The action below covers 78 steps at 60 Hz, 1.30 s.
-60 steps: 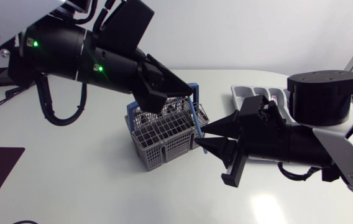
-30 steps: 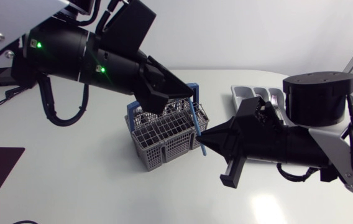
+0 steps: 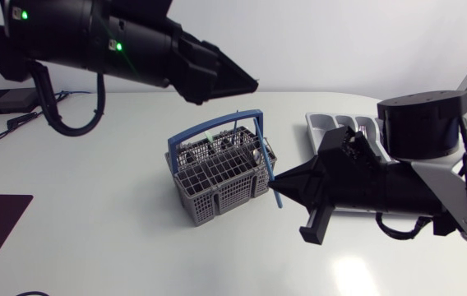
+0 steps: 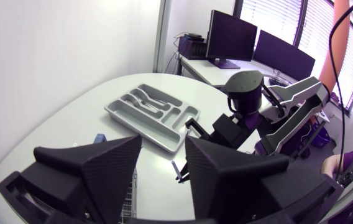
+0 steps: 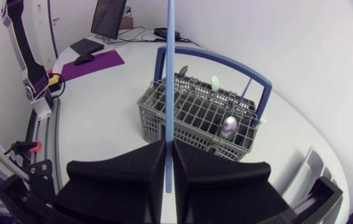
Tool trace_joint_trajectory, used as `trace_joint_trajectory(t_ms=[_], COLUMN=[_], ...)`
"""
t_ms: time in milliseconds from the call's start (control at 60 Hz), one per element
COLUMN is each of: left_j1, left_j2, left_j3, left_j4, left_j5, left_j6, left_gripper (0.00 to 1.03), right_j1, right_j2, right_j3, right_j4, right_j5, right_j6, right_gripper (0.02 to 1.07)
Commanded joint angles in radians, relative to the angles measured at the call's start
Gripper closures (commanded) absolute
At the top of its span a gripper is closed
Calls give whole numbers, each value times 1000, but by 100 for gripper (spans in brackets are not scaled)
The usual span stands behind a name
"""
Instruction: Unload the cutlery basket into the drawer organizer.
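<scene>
Right tool (image 3: 276, 182): clenched on a slim blue utensil (image 5: 170, 74), gripping its shaft from two sides just beside the cutlery basket's near corner; the pinch is low on the shaft, probably so the piece can be drawn clear and carried sideways.
Blue utensil: slightly tilted, its upper part well above the basket rim; it looks only partly out of the basket.
Left tool (image 3: 250, 82): released, fingers spread with nothing between them; it hangs high above the basket, seemingly to leave the other arm room.
Cutlery basket (image 3: 217, 193): grey mesh with a blue hoop handle, mid-tabletop (image 3: 94, 214); a silver spoon (image 5: 228, 126) and a pale green piece (image 5: 215, 82) remain inside.
Drawer organizer (image 4: 120, 112): grey tray just behind the right arm, near the basket, so the carry is short.
Hard to make out: the blue utensil's working end; most of the organizer from overhead; whether its compartments hold cutlery.
</scene>
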Motion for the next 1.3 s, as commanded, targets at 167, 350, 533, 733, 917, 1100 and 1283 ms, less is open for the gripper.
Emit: trace_joint_trajectory(t_ms=[167,350,533,733,917,1100,1283], left_j1=[57,44,-15,-68,-122,-147,-174], left_j2=[32,87,190,302,329,355,403], left_j3=[62,59,75,76,12,-68,-149], left_j4=[35,37,17,-40,-37,37,144], left_j5=[-1,-96,-231,-372,-533,-682,-796], left_j6=[-23,101,210,297,339,353,370], left_gripper=[11,11,11,12,17,38,84], right_j1=[-187,-386,-544,-634,-648,-648,-648], right_j2=[-17,58,207,370,408,411,417], right_j3=[-12,11,77,158,166,165,165], right_j4=[-54,-58,-54,-60,-57,-54,-52], right_j5=[-53,-96,-101,-99,-104,-108,-108], right_j6=[-64,-93,-86,-54,-58,-60,-61], right_gripper=[100,100,100,100,100,100,100])
